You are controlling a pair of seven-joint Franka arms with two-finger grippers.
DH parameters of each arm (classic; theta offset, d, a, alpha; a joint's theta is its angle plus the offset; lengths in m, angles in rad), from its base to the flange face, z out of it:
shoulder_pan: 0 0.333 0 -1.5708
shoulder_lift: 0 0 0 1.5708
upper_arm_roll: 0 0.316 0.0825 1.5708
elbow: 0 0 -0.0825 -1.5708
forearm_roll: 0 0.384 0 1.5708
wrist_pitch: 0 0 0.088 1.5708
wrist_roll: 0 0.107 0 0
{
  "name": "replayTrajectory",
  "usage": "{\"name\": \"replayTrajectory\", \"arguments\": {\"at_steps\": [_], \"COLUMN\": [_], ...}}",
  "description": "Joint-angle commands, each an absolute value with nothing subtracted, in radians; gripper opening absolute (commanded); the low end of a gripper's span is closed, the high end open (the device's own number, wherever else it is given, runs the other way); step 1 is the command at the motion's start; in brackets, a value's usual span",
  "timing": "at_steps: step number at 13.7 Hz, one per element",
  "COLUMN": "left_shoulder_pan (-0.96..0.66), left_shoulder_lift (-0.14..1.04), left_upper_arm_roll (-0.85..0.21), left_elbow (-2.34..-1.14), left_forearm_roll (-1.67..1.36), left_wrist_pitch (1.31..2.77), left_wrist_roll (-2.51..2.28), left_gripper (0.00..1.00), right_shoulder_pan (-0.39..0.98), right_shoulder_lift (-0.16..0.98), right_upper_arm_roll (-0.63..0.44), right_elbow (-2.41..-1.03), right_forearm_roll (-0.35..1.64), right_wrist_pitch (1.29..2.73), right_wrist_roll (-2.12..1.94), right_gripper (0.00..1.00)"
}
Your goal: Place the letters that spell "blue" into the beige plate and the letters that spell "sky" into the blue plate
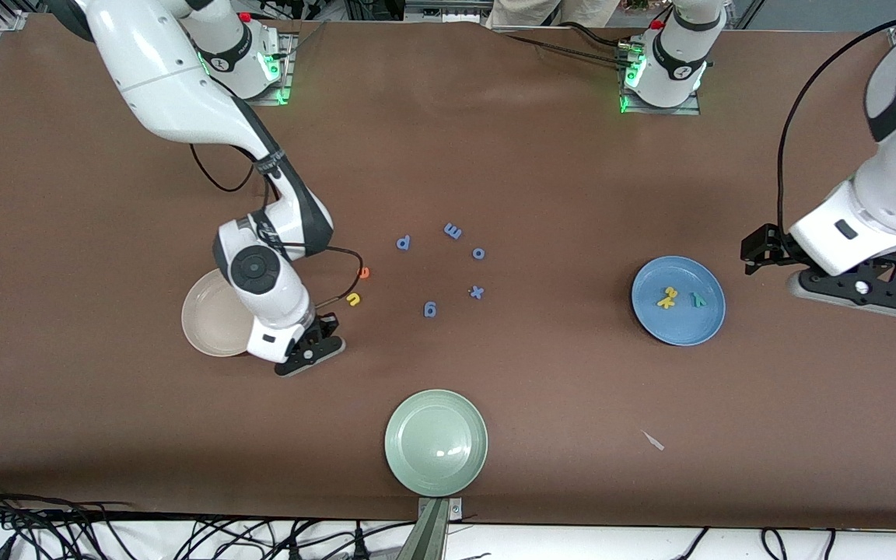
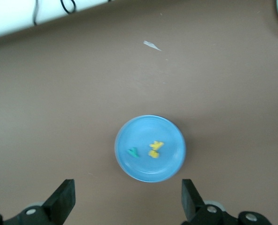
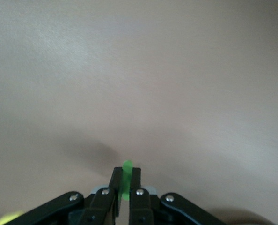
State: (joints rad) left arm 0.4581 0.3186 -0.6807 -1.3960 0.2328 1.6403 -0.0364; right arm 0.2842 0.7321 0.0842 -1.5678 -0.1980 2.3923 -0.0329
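My right gripper (image 1: 313, 351) hangs low over the table beside the beige plate (image 1: 207, 319), which the arm partly covers. It is shut on a light green bar-like l (image 3: 127, 167), pinched upright between the fingertips of the right gripper (image 3: 126, 176). A yellow u (image 1: 353, 299) and an orange e (image 1: 365, 272) lie on the table close by. The blue plate (image 1: 678, 300) holds yellow letter pieces (image 1: 666, 297) and a teal y (image 1: 698, 299). My left gripper (image 1: 859, 288) is up over the table past the blue plate (image 2: 150, 148), toward the left arm's end. The left gripper (image 2: 127, 193) is open and empty.
Several blue letters (image 1: 453, 231) lie scattered mid-table between the two plates. A pale green plate (image 1: 435, 442) sits near the table edge closest to the front camera. A small pale scrap (image 1: 653, 440) lies on the table, nearer to the front camera than the blue plate.
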Motion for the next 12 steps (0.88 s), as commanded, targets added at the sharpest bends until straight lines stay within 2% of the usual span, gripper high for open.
{"name": "replayTrajectory", "arguments": {"at_steps": [1, 4, 5, 6, 7, 9, 12], "left_shoulder_pan": [0.286, 0.128, 0.079, 0.043, 0.031, 0.009, -0.018], "left_shoulder_lift": [0.216, 0.135, 0.083, 0.028, -0.015, -0.057, -0.094], "left_upper_arm_roll": [-0.38, -0.185, -0.132, -0.102, -0.089, -0.084, -0.075], "left_elbow": [-1.434, -1.526, -1.601, -1.679, -1.748, -1.796, -1.841], "left_forearm_roll": [-0.001, -0.015, -0.014, -0.012, -0.012, 0.004, 0.067], "left_wrist_pitch": [1.624, 1.634, 1.672, 1.73, 1.776, 1.787, 1.781], "left_wrist_roll": [-0.046, -0.046, -0.046, -0.046, -0.045, -0.044, -0.046], "left_gripper": [1.0, 1.0, 1.0, 1.0, 1.0, 1.0, 1.0], "right_shoulder_pan": [0.229, 0.215, 0.215, 0.215, 0.216, 0.218, 0.276], "right_shoulder_lift": [0.539, 0.433, 0.417, 0.41, 0.407, 0.405, 0.443], "right_upper_arm_roll": [0.058, -0.009, -0.026, -0.035, -0.047, -0.045, 0.003], "right_elbow": [-1.766, -1.955, -2.0, -2.035, -2.052, -2.036, -1.912], "right_forearm_roll": [-0.134, -0.133, -0.132, -0.13, -0.115, -0.048, -0.034], "right_wrist_pitch": [2.353, 2.365, 2.375, 2.391, 2.402, 2.381, 2.284], "right_wrist_roll": [-0.196, -0.224, -0.215, -0.207, -0.196, -0.125, 0.074], "right_gripper": [0.0, 0.0, 0.09, 0.31, 0.48, 0.51, 0.53]}}
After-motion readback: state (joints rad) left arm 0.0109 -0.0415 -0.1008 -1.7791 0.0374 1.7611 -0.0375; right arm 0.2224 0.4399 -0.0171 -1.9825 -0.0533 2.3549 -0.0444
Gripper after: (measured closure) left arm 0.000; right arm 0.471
